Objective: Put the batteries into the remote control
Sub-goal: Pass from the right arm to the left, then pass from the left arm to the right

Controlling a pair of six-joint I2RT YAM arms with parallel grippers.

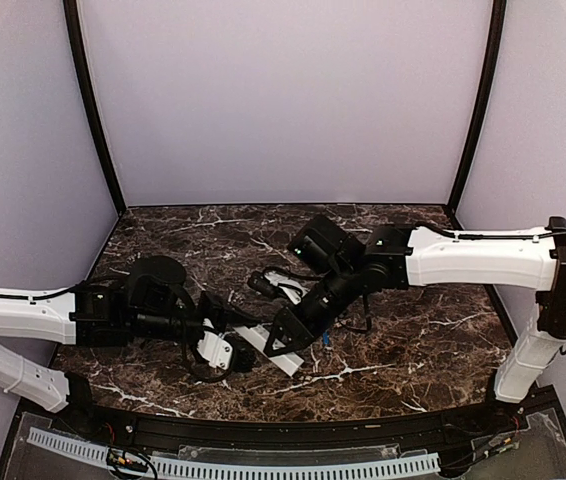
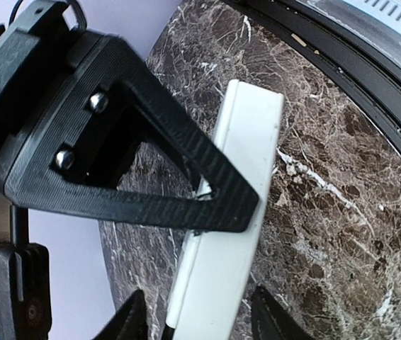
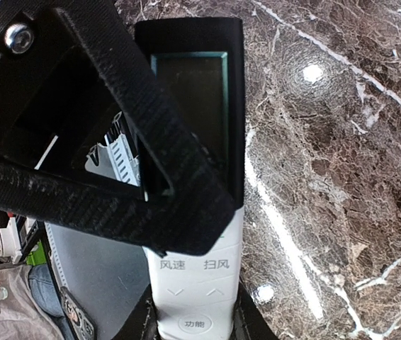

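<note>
Right wrist: right gripper (image 3: 193, 320) clamps slim white black-ended plastic remote control (image 3: 199, 287); closing your half-open left gripper (image 2: 202, 313) astride it could twist it loose.

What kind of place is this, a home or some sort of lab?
Most likely a robot test booth in a lab: plain lilac walls box in a marble-patterned tabletop, a left arm and right arm are bolted at its near edge, and a slotted cable strip runs along the front.

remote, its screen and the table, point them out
remote (image 3: 193, 283), right wrist view, white button end.
screen (image 3: 200, 106), right wrist view, middle of the dark glass.
table (image 2: 328, 212), left wrist view, bare marble beside the remote.
</note>
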